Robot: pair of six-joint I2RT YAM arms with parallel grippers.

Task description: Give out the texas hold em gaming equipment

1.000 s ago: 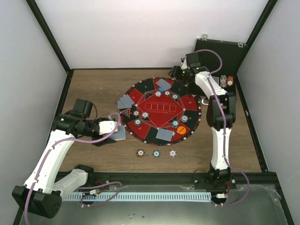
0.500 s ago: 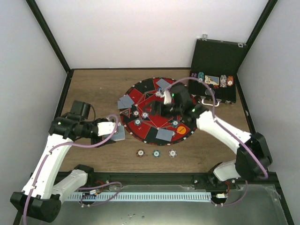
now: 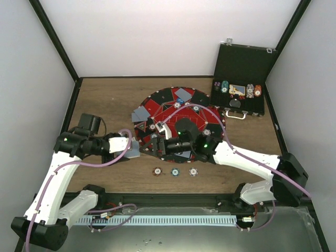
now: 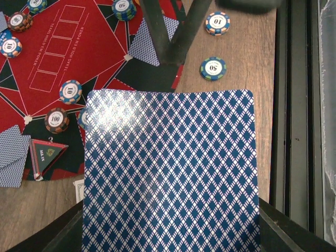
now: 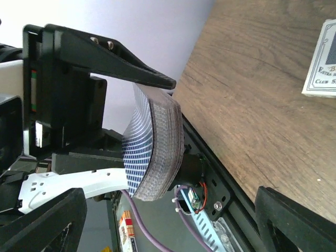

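One deck (image 5: 157, 144) matters. The right gripper (image 3: 152, 142) is wide open and empty; the deck lies straight ahead, just beyond its fingers, not touching. Deck is edge-on to R, faces toward R's two fingers, so closing would prob. pinch across the stack. Behind it, the left gripper (image 3: 127, 149) is clamped on the deck.
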